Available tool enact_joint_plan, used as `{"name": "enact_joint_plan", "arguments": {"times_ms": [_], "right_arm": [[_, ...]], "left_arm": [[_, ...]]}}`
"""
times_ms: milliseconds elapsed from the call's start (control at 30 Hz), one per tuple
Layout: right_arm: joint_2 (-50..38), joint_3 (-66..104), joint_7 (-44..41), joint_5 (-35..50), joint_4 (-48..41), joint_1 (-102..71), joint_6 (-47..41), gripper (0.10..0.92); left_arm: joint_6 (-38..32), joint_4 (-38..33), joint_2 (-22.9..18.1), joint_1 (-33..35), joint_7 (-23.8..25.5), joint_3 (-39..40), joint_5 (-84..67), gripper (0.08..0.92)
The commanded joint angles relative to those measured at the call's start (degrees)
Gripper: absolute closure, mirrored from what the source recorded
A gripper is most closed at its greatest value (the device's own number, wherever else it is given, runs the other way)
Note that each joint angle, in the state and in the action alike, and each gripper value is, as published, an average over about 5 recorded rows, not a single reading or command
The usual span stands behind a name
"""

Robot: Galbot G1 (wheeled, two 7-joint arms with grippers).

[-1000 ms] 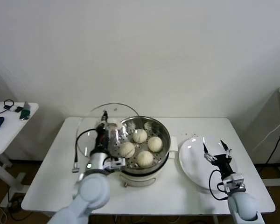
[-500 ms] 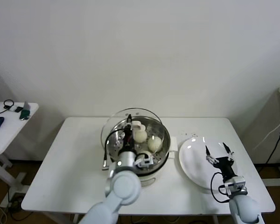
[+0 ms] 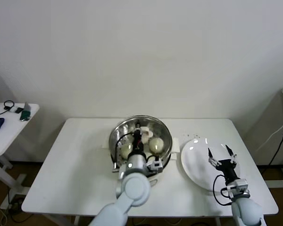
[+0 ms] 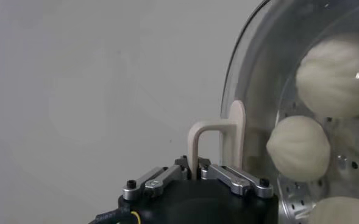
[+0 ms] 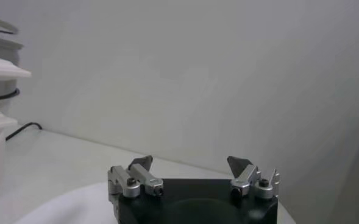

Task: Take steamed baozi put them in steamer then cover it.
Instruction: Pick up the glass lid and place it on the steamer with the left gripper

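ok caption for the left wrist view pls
Left gripper shut on the cover's handle, glass cover over steamed baozi.

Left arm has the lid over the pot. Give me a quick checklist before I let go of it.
1. Left gripper shut on the cover handle: ok.
2. Baozi inside the steamer: ok; all four, cannot tell.
3. Cover centred over the steamer rim: ok from the head view.
4. Cover seated flat on the rim: cannot tell.
5. Right gripper open over the white plate, clear of the steamer: ok.
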Motion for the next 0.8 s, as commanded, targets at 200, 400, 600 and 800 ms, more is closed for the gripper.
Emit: {"name": "enact_joint_plan", "arguments": {"times_ms": [200,400,600,800], "right_arm": [[0.23,0.27,-0.31,-0.3,-0.24,0.18,0.11,0.203],[0.66,1.79,-1.21,-1.11,-0.46,0.2,0.31,0.203],[0.59,2.68,-1.5,-1.04,-0.62,-0.21,0.54,0.203],[0.7,3.13,-1.82,-0.9,-0.6,-0.4,0.67,0.203]], "left_arm": [[2.8,1.98,-0.98,-0.11,-0.07,0.74,1.0,0.846],[2.8,2.25,-1.16,-0.01,-0.5,0.81,0.76,0.846],[2.8,2.8,-0.98,-0.11,-1.25,0.85,0.43,0.846],[2.8,3.12,-0.79,0.08,-1.81,0.84,0.35,0.846]]}}
